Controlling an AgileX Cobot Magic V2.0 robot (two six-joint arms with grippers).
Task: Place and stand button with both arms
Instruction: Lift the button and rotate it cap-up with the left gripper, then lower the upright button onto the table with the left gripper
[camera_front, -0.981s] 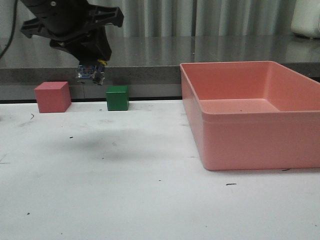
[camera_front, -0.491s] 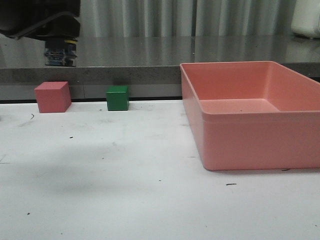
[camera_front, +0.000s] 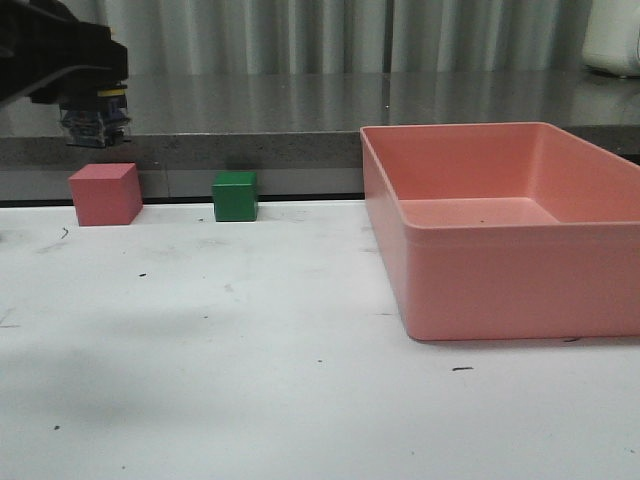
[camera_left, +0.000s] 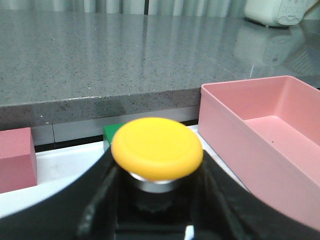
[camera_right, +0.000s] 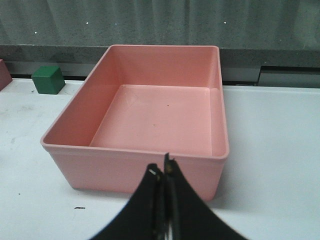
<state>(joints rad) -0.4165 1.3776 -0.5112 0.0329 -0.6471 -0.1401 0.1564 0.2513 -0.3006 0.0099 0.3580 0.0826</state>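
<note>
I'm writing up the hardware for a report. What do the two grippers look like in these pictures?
Both are black. The left gripper ends a bulky, angular black housing in the front view; in its wrist view its fingers are broad, matte and curved. The right gripper shows two smooth curved fingers tapering to thin tips, with a small pale mark near one tip. No cables, labels or sleeves are visible.
</note>
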